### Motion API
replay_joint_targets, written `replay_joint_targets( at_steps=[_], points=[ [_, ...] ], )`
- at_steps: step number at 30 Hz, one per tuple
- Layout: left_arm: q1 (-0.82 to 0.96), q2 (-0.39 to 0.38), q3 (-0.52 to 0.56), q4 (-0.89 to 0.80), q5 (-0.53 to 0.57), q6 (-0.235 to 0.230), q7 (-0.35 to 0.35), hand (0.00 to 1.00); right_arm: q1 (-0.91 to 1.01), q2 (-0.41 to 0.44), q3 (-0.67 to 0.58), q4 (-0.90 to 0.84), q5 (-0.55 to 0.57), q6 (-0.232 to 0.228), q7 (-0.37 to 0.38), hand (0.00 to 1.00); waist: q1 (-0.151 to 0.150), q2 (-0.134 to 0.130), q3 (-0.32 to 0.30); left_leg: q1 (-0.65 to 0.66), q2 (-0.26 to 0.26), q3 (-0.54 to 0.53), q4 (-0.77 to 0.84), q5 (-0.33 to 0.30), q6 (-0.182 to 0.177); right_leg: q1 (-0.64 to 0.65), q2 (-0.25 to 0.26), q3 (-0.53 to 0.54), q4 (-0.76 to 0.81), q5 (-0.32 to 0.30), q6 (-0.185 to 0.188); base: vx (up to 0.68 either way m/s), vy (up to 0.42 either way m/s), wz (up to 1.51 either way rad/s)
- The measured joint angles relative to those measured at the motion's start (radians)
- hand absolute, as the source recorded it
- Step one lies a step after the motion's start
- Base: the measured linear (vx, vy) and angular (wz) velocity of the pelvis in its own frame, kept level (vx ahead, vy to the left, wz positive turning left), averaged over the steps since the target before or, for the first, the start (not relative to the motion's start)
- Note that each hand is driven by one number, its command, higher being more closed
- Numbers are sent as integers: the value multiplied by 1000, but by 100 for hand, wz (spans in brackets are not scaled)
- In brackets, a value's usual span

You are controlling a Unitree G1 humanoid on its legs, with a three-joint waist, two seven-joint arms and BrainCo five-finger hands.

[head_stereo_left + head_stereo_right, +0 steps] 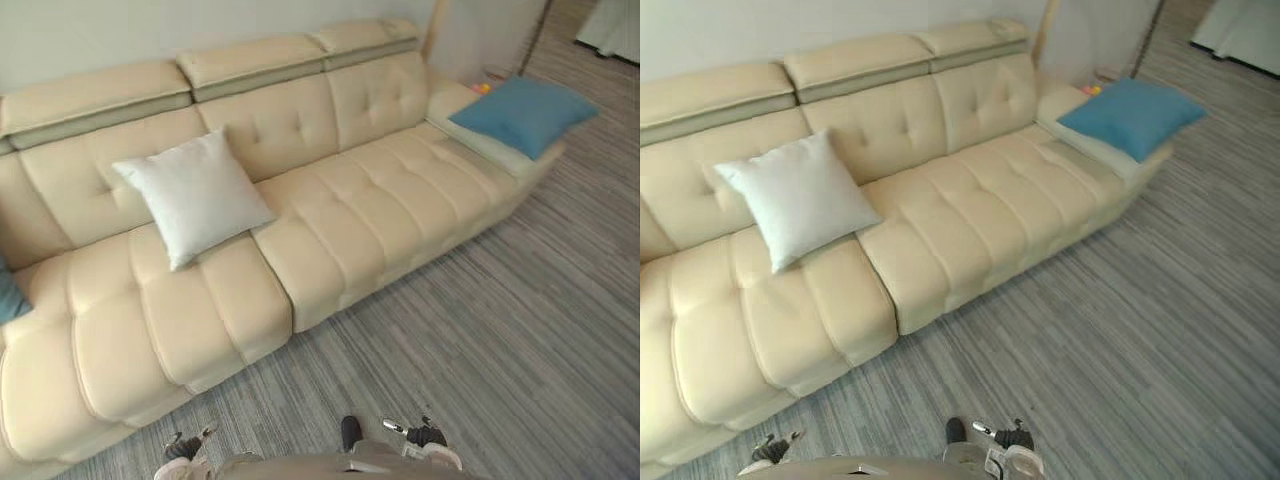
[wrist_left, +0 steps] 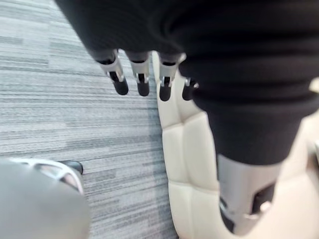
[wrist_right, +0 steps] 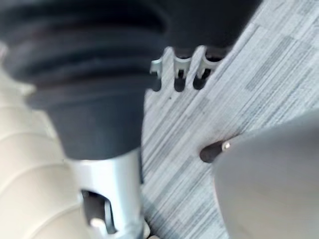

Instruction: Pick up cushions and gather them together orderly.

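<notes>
A white cushion (image 1: pixel 195 195) leans on the backrest of the cream sofa (image 1: pixel 380 210), left of its middle. A blue cushion (image 1: pixel 525 112) lies flat on the sofa's right end. At the far left, the corner of another blue cushion (image 1: pixel 8 292) pokes in on the seat. My left hand (image 2: pixel 141 74) hangs over the carpet by the sofa's front edge, its fingers straight and holding nothing. Low over the carpet beside the sofa front, my right hand (image 3: pixel 180 69) also hangs relaxed and empty. Both hands are well short of the cushions.
Grey striped carpet (image 1: pixel 520 330) stretches in front of the sofa and to its right. A small orange and yellow thing (image 1: pixel 483 88) lies behind the sofa's right end. Something white (image 1: pixel 615 25) stands at the far right corner.
</notes>
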Motion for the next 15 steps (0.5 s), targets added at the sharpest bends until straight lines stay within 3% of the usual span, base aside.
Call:
replay_joint_targets(
  at_steps=[1, 2, 4, 6, 8, 9, 11, 12, 13, 14, 15],
  points=[
    [-10, -7, -3, 1, 7, -1, -7, 0, -11, 4, 3, 0, -1, 0, 3, 0, -1, 4, 13, 18, 8, 56, -8, 0, 0, 1, -8, -122, -8, -53, -74, -39, -138, -128],
    [-12, -21, -15, -1, 8, 0, -9, 0, -17, -8, -1, -4, -1, -2, 9, 0, -5, 30, 26, 58, 27, 112, -35, 8, -10, 2, -40, -291, 40, -127, -106, -49, -102, -128],
    [-7, -23, -42, -2, 8, -1, -12, 0, -22, -14, -1, 2, -1, -2, 11, 0, -10, 38, 28, 98, 40, 186, -57, 16, -27, 3, -84, -467, 93, -180, -122, -5, -87, -120],
    [-5, -3, -54, 3, 9, 0, -14, 0, -27, -15, 3, 18, -1, -2, 11, 0, -16, 28, 24, 131, 38, 258, -89, 30, -72, 1, -101, -574, 116, -177, -110, 37, -140, -127],
    [-9, 2, -75, 3, 10, 0, -15, 0, -33, -22, -1, 35, 4, -1, 12, 0, -26, 12, 21, 136, 39, 222, -90, 34, -76, -16, -76, -520, 102, -126, -87, 142, -242, -94],
    [-13, -3, -85, 3, 18, 1, -22, 0, -33, -42, -7, 41, 2, 0, 12, 0, -27, 24, 29, 138, 53, 165, -76, 33, -79, -40, -44, -476, 106, -127, -86, 147, -258, -102],
    [-27, 1, -83, 4, 26, 6, -26, 0, -46, -46, -7, 46, 3, -1, 12, 0, -23, 28, 37, 116, 87, 166, 18, 23, -91, -59, -17, -444, 110, -163, -65, 116, -202, -131],
    [-22, -6, -80, 15, 27, 9, -26, 0, -58, -48, -8, 48, 4, 0, 11, 0, -11, 53, 41, 68, 179, 153, 179, 16, -80, -54, 3, -424, 141, -227, -79, 125, -166, -124],
    [-21, -5, -79, 10, 27, 8, -27, 0, -52, -43, -14, 36, 17, -2, 12, 0, -17, 50, 47, 47, 197, 129, 270, 10, -75, -67, -4, -414, 206, -253, -98, 223, -128, -104],
    [-24, 1, -60, -13, 22, 6, -29, 0, -33, -32, -13, 23, 18, -3, 11, 0, -19, 27, 66, 15, 233, 83, 462, 20, -57, -55, -16, -384, 263, -249, -107, 119, -89, -99],
    [-27, -10, -63, -19, 24, 7, -26, 0, -34, -48, -12, 28, 23, -2, 10, 0, 1, 56, 76, -32, 283, -5, 615, 8, -23, -20, 35, -340, 252, -267, -107, 179, -80, -143]
  ],
)
